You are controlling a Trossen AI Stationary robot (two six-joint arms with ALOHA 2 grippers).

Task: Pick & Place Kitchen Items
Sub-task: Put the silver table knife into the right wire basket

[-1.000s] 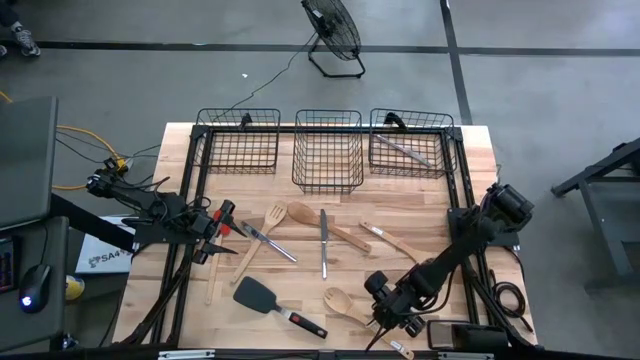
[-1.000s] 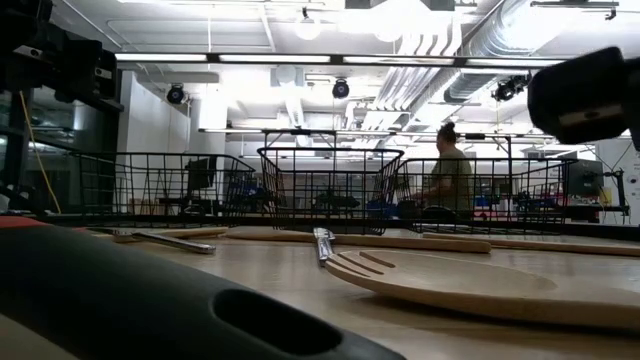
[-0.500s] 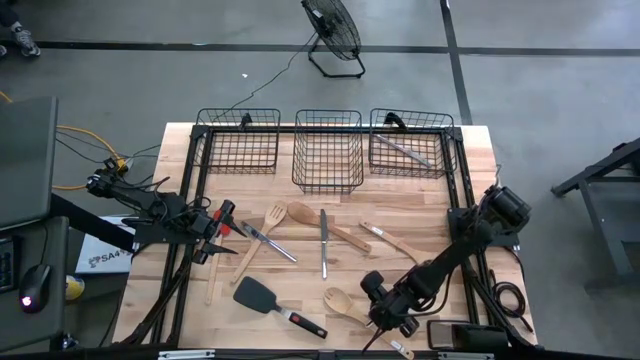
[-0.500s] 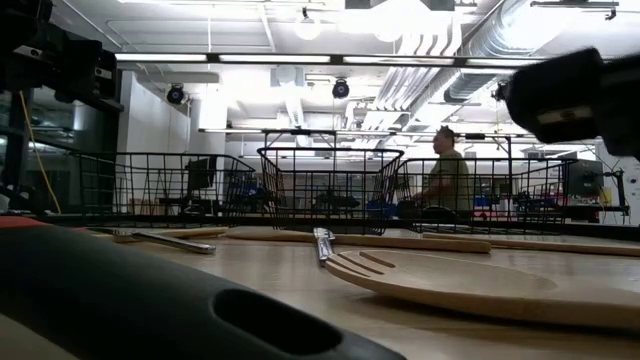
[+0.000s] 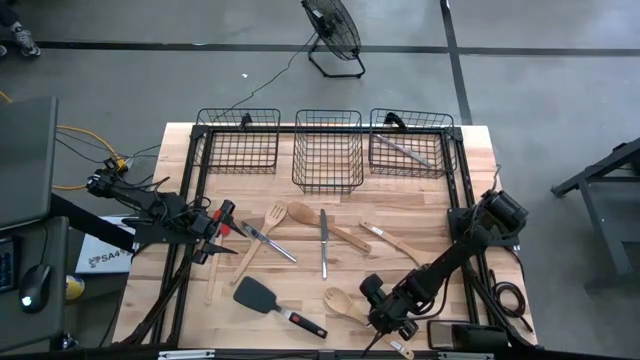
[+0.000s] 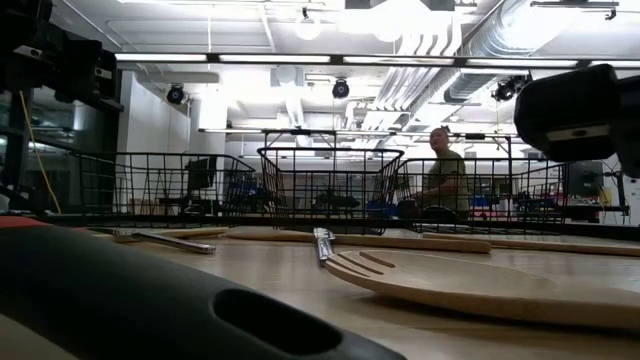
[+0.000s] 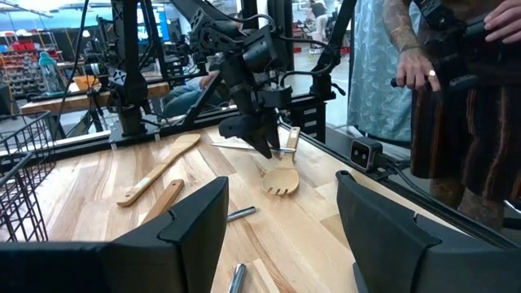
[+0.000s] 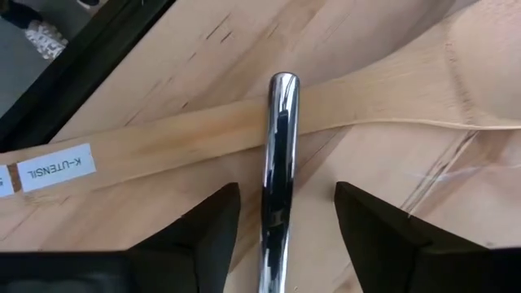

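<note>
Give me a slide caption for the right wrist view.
Right gripper open astride a silver metal handle lying across a pale wooden spoon.

Pale wooden spoon [image 8: 244, 130], white label; silver handle [image 8: 278, 163]; black turner [image 5: 258, 293]; black baskets [image 5: 327, 150].

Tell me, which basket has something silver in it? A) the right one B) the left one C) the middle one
A: in the high view, a silver utensil lies inside the right basket, while the left basket and the middle basket show only wire and table.
</note>
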